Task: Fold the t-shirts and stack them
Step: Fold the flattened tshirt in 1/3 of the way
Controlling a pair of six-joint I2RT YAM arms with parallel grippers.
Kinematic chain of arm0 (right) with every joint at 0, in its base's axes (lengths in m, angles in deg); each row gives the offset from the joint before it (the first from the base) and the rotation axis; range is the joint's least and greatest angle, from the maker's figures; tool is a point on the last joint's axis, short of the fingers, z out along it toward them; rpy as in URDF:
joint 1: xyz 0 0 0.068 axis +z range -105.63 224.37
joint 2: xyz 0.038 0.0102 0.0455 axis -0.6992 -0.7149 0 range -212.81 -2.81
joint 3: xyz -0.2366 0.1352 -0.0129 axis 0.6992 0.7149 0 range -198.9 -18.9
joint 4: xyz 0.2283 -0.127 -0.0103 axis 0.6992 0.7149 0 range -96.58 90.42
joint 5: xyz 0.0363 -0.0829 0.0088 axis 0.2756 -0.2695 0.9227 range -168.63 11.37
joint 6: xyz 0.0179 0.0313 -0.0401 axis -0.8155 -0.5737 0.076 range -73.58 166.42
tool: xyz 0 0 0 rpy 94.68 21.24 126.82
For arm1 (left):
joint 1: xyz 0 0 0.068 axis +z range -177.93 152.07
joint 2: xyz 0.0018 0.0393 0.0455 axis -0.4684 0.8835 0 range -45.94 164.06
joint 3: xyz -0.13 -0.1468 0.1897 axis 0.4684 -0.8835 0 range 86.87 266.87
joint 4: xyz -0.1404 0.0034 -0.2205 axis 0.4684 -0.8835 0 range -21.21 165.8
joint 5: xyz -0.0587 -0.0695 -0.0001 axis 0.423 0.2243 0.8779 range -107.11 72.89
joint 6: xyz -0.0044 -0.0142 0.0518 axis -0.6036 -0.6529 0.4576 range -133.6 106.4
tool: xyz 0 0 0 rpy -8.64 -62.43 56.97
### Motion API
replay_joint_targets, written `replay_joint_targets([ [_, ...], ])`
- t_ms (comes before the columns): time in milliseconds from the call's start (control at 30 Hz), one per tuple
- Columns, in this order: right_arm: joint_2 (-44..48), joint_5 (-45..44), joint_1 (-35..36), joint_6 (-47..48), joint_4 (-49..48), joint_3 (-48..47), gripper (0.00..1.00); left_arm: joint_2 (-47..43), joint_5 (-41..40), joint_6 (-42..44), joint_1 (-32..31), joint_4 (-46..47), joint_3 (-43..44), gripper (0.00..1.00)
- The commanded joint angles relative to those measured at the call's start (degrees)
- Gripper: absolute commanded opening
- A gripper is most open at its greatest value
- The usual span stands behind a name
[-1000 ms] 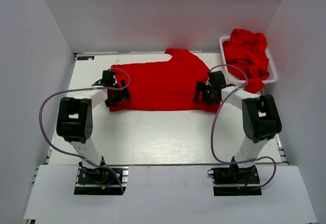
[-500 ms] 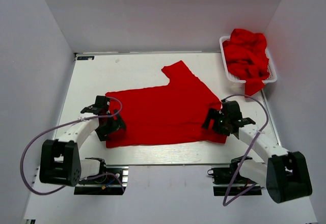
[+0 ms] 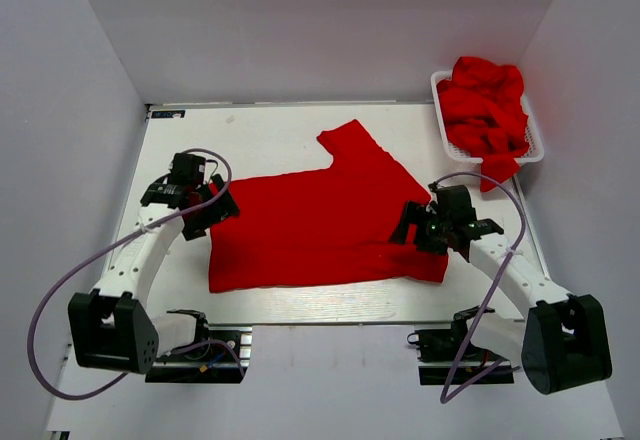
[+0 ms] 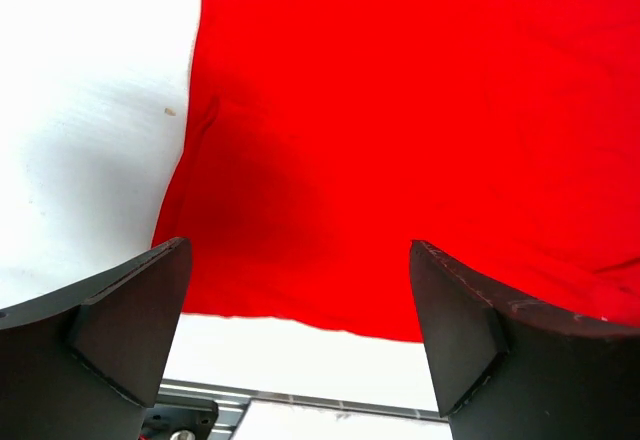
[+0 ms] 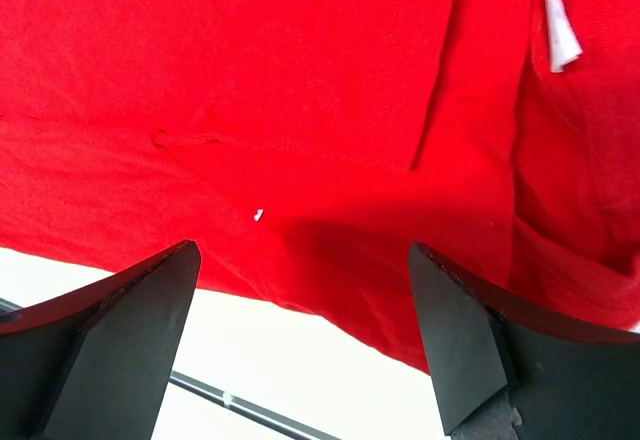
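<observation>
One white table (image 3: pixel 300 300) carries one red t-shirt (image 3: pixel 320 215) spread flat mid-table, with a sleeve sticking out toward 12 o'clock. At the 2 o'clock corner a white mesh basket (image 3: pixel 441 100) holds a heap of crumpled red t-shirts (image 3: pixel 487 100), one draping over its near rim. Over the spread shirt's 9 o'clock edge is the left gripper (image 3: pixel 205 215), jaws wide apart, nothing between them. Over its 4 o'clock corner is the right gripper (image 3: pixel 412 230), jaws also wide, empty. A white label (image 5: pixel 560 30) shows on the fabric there.
</observation>
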Motion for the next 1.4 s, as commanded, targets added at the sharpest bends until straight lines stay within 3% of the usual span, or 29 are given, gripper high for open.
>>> replay_joint_targets([
  [0, -1.6, 1.8, 0.2, 1.3, -2.2, -0.9, 0.9, 2.5, -0.4, 1.7, -0.2, 2.4, 0.3, 1.0],
  [167, -3.9, 0.3, 0.4, 1.0, -4.2, -1.0, 0.9, 4.2, -0.4, 1.7, -0.2, 4.4, -1.6, 1.0],
  [333, -5.9, -2.7, 0.2, 1.0, -5.2, -1.4, 0.81, 4.2, -0.4, 2.2, -0.2, 4.9, -2.1, 1.0],
  [567, -8.1, -4.5, 0.3, 0.9, -6.3, -2.1, 0.8, 4.2, -0.4, 2.2, -0.2, 4.9, -2.7, 1.0],
  [633, -8.0, -4.5, 0.2, 0.9, -6.9, -1.9, 0.74, 4.8, -0.4, 2.2, -0.2, 5.5, -2.7, 1.0],
  [1367, -11.3, -1.6, 0.2, 1.5, -9.1, -3.5, 0.74, 5.8, 0.7, 2.2, -0.2, 6.0, -3.8, 1.0],
])
